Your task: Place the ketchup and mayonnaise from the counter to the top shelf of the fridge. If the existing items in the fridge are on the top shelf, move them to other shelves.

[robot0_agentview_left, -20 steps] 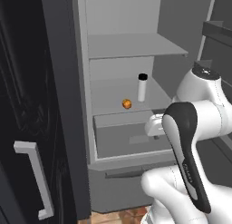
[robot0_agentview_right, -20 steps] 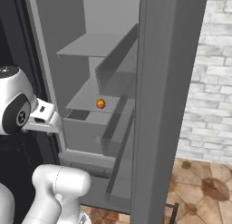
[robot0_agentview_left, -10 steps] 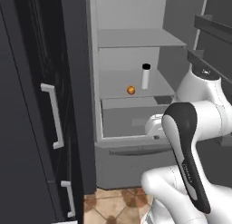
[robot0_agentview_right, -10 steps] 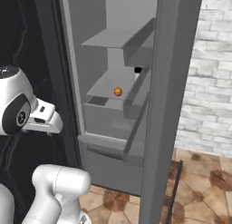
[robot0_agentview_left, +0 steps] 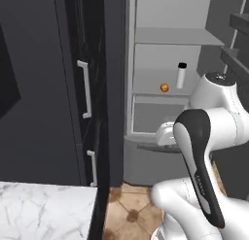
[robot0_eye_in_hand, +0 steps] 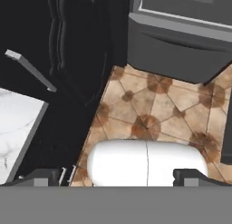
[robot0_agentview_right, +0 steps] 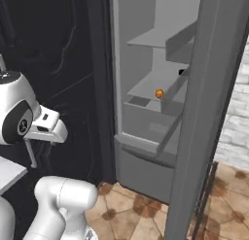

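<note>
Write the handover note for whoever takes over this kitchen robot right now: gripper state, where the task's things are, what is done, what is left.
Gripper: open, holding nothing, pointing at the tiled floor.
Fridge: door open. Orange ball sits on a middle shelf, beside a white bottle with a dark cap. The shelf above looks bare.
Counter: a marble corner shows at lower left; ketchup and mayonnaise not spotted yet.
Done: nothing placed.
Left: fetch both, put them on the top shelf.

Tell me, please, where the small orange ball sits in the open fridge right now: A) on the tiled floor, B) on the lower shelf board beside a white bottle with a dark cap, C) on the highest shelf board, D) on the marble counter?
B: the orange ball rests on the lower shelf board, just left of the white bottle, with the top shelf above it.
</note>
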